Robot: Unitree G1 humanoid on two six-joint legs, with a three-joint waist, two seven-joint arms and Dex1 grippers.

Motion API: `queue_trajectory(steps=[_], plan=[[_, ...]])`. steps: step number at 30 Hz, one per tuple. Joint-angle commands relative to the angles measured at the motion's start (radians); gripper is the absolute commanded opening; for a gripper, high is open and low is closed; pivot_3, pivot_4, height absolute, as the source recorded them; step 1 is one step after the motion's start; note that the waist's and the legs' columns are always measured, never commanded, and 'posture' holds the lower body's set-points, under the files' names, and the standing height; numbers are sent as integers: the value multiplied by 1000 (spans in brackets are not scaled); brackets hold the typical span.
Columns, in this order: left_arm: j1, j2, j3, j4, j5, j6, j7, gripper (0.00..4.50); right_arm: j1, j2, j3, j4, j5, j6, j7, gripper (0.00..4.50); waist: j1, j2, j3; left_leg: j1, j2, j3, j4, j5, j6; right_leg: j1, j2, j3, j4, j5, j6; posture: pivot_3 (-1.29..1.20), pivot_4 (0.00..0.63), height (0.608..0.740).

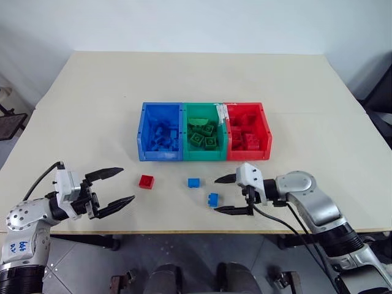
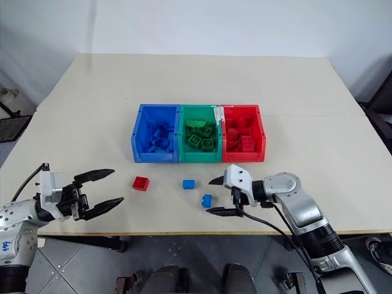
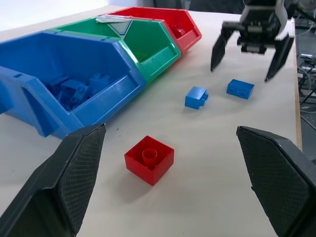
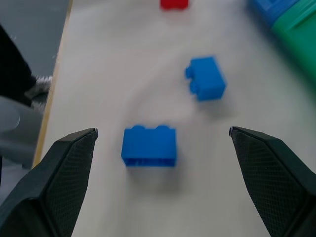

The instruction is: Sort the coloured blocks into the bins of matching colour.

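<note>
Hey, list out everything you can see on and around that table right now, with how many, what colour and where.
table: one, beige, bearing everything below
bins: three joined in a row mid-table; blue bin on the robot's left, green bin in the middle, red bin on the right; each holds bricks of its own colour, too heaped to count
red block: one, loose on the table in front of the blue bin
blue blocks: two, loose in front of the green bin; one nearer the bins, one nearer the table's front edge
left tool: one, black fingers, open, left of the red block
right tool: one, black fingers, open, just right of the blue block by the table edge
</note>
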State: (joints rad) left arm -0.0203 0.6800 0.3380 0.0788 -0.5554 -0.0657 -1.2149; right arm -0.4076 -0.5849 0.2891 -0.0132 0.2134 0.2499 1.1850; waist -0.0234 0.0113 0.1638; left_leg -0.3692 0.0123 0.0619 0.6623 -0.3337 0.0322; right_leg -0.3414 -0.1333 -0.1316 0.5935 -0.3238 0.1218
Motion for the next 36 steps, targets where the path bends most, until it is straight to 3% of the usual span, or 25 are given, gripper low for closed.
queue_trajectory(steps=[1, 4, 6, 8, 14, 22, 26, 31, 36], plan=[[19, 6, 27, -47, -13, -6, 10, 4500, -1, 22, 25, 8, -20, -36, -2, 4461, -3, 0, 0, 0, 0, 0, 0, 0, 0, 0, 0, 0, 0, 0, 0, 0, 150, 740], [27, 4, 30, -58, -15, -3, 20, 4500, -8, 46, 40, 33, -43, -56, -12, 4461, -3, 0, 0, 0, 0, 0, 0, 0, 0, 0, 1, 0, 1, 0, 0, 0, 150, 740], [31, 4, 29, -62, -15, -4, 23, 4500, -14, 56, 47, 57, -68, -79, -24, 4091, -4, 0, 0, 1, 0, 0, 0, 0, 0, 0, 1, 0, 1, 0, 0, 0, 150, 740], [32, 3, 29, -64, -15, -5, 28, 4500, -15, 62, 45, 70, -71, -101, -24, 3637, -4, 0, 0, 1, 0, 0, 0, 0, 0, 0, 1, 0, 1, 0, 0, 0, 150, 740], [30, 1, 28, -62, -15, -8, 32, 4500, -29, 57, 23, 72, -63, -128, -14, 1512, -3, 0, 0, 1, 0, 0, 0, 0, 0, 0, 1, 0, 1, 0, 0, 0, 150, 740], [39, -2, 30, -68, -15, -13, 34, 4500, -153, 71, -68, 11, 60, -19, 3, 1461, -6, 0, 0, 1, 1, 0, 0, 0, 0, -1, 1, 0, 1, 0, 0, 0, 150, 740], [44, -5, 33, -76, -13, -17, 43, 4500, -377, 199, -62, 201, 41, 0, -49, 1461, -14, 1, 0, 1, 2, 1, 0, 0, -1, -2, 1, 0, 3, 0, 0, 0, 150, 740], [58, -13, 40, -99, -15, -16, 58, 4500, -569, 328, -68, 462, -2, -116, -73, 1461, -10, 0, 0, 1, 1, -1, 0, 0, -1, -7, 1, 0, 15, 0, 0, 0, 150, 740], [82, -22, 50, -125, -14, -21, 80, 4500, -765, 473, -86, 812, -73, -262, -188, 1461, -15, 0, 0, 0, -1, 0, 0, 0, -1, -9, 1, 1, 19, 0, 0, 0, 150, 740]])
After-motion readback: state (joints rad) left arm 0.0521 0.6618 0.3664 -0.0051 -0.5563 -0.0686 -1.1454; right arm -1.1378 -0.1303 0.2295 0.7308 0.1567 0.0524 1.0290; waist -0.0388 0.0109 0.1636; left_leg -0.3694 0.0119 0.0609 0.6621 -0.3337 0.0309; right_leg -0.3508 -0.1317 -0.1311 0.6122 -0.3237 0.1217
